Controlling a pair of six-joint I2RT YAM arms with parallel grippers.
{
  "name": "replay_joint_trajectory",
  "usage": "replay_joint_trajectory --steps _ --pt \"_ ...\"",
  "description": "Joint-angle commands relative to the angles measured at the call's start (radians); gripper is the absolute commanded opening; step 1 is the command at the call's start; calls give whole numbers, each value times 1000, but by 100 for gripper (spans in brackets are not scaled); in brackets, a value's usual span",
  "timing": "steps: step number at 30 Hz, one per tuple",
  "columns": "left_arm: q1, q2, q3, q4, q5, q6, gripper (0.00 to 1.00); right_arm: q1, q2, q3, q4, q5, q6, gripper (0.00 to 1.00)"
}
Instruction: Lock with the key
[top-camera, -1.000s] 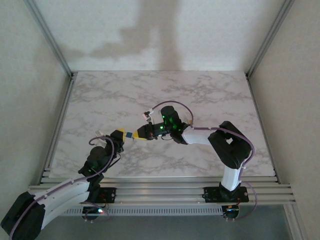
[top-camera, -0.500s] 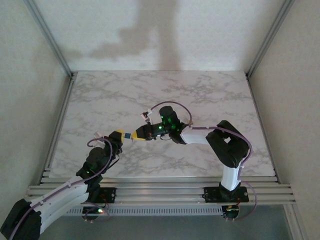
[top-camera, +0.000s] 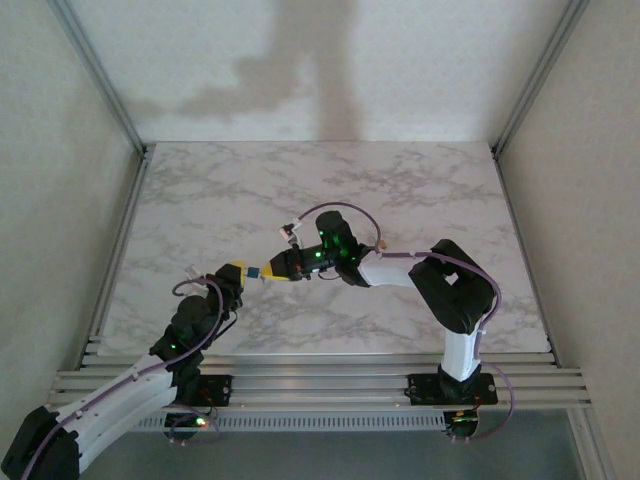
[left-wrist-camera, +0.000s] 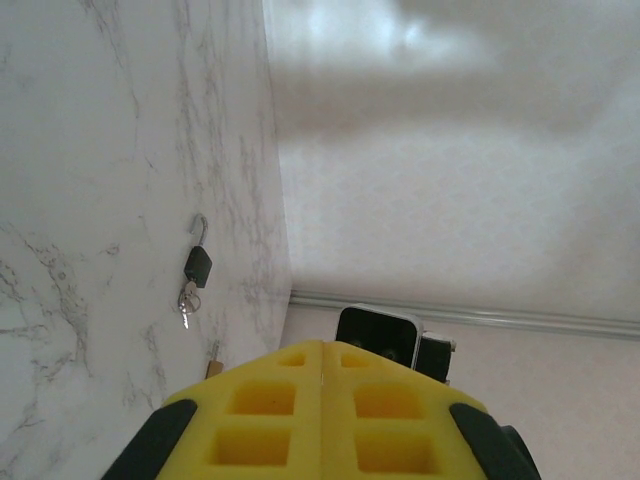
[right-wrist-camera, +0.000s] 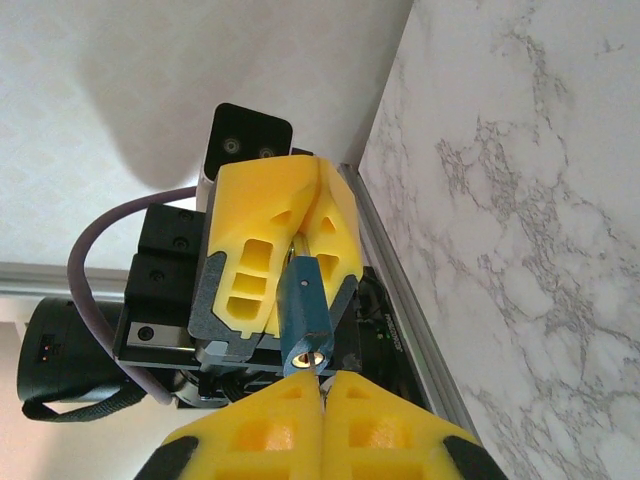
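Observation:
In the right wrist view a blue padlock (right-wrist-camera: 305, 310) hangs in the air between both grippers. My left gripper (right-wrist-camera: 300, 235) is shut on its shackle end, with the keyhole end facing the right gripper. My right gripper (right-wrist-camera: 322, 380) is shut on the key (right-wrist-camera: 314, 362), whose blade sits in the keyhole. From above, the left gripper (top-camera: 240, 270), padlock (top-camera: 256, 271) and right gripper (top-camera: 272, 273) meet tip to tip over the table's near-left part. In the left wrist view the yellow fingertips (left-wrist-camera: 300, 400) are pressed together and hide the padlock.
A black padlock with a bunch of keys (left-wrist-camera: 197, 266) lies on the marble table (top-camera: 420, 190), and a small brass piece (left-wrist-camera: 214, 367) lies nearer the left fingers. Metal rails (top-camera: 330, 385) run along the near edge, and white walls enclose the table.
The joined grippers with padlock and key have drifted slightly left. Both grips are unchanged.

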Motion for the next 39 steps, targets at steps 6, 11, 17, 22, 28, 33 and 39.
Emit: replay_joint_trajectory --steps 6,11,17,22,28,33,39 --pt "44 -68 1 -81 -201 10 0 -18 30 16 -83 -41 -30 0" --pt "46 -100 14 -132 -221 20 0 -19 43 25 -99 -45 -30 0" --pt "48 -132 20 -170 -240 25 0 -18 53 34 -119 -47 -33 0" --pt "51 -144 18 -181 -244 23 0 -19 56 40 -134 -48 -38 0" --pt "55 -161 18 -184 -247 22 0 -20 55 42 -150 -49 -46 0" --pt "62 -187 21 -231 -257 22 0 -23 50 40 -157 -49 -49 0" --pt "68 -205 26 -254 -264 26 0 -27 47 42 -164 -53 -50 0"
